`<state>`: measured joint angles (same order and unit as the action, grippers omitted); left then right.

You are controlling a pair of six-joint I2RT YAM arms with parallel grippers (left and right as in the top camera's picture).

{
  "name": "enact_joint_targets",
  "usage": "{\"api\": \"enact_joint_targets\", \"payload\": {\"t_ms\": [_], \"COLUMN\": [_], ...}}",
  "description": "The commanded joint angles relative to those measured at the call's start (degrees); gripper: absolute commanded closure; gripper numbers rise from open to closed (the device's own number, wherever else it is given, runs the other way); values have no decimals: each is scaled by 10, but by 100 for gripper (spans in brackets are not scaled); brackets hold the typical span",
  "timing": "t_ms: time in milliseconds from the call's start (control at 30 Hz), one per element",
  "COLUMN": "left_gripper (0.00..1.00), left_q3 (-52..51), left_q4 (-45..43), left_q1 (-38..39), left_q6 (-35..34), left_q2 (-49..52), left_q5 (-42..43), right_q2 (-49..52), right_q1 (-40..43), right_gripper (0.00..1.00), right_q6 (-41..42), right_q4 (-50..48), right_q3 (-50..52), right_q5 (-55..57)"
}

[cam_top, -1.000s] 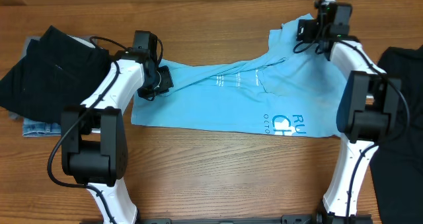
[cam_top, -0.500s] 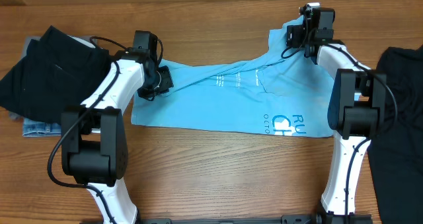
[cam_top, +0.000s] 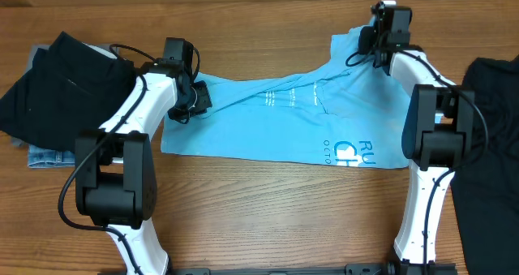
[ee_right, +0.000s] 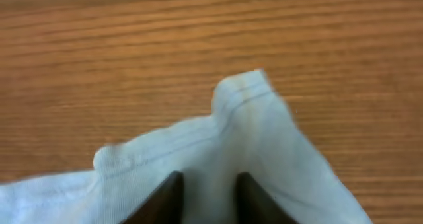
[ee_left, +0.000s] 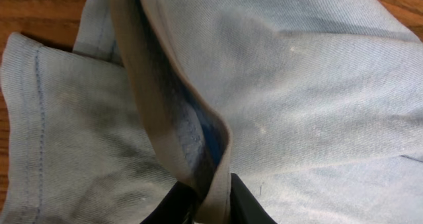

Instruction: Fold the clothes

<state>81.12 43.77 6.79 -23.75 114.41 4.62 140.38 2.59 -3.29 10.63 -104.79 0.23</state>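
My left gripper (ee_left: pixel 210 201) is pinching a raised fold of the light blue T-shirt (cam_top: pixel 276 121), which lies spread across the middle of the table (cam_top: pixel 259 218). My right gripper (ee_right: pixel 209 184) sits narrow on its far sleeve corner, cloth bunched between the fingers. One dark garment pile (cam_top: pixel 57 80) lies left, one dark garment (cam_top: pixel 495 145) right

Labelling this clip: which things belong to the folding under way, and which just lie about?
In the job: light blue T-shirt; left fingers pinching its edge; right fingers at its far corner.
Lying about: left black garment; folded denim under it; right black garment.
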Motion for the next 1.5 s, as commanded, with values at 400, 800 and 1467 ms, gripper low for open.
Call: {"api": "enact_joint_targets", "payload": {"t_ms": [400, 800, 1467], "left_gripper": [81, 75, 75], "left_q3": [6, 6, 6], "left_q4": [-10, -18, -19], "left_q1": [4, 4, 4], "left_q6": [16, 15, 15], "left_q2": [-13, -13, -13], "left_q5": [-9, -8, -8], "right_q2": [4, 58, 64], "right_q1": [0, 2, 6], "right_gripper": [73, 65, 20], "right_q6": [25, 32, 31], "right_q4": [153, 163, 160], "right_q3": [-161, -144, -144], "right_q5": [-5, -3, -3]}}
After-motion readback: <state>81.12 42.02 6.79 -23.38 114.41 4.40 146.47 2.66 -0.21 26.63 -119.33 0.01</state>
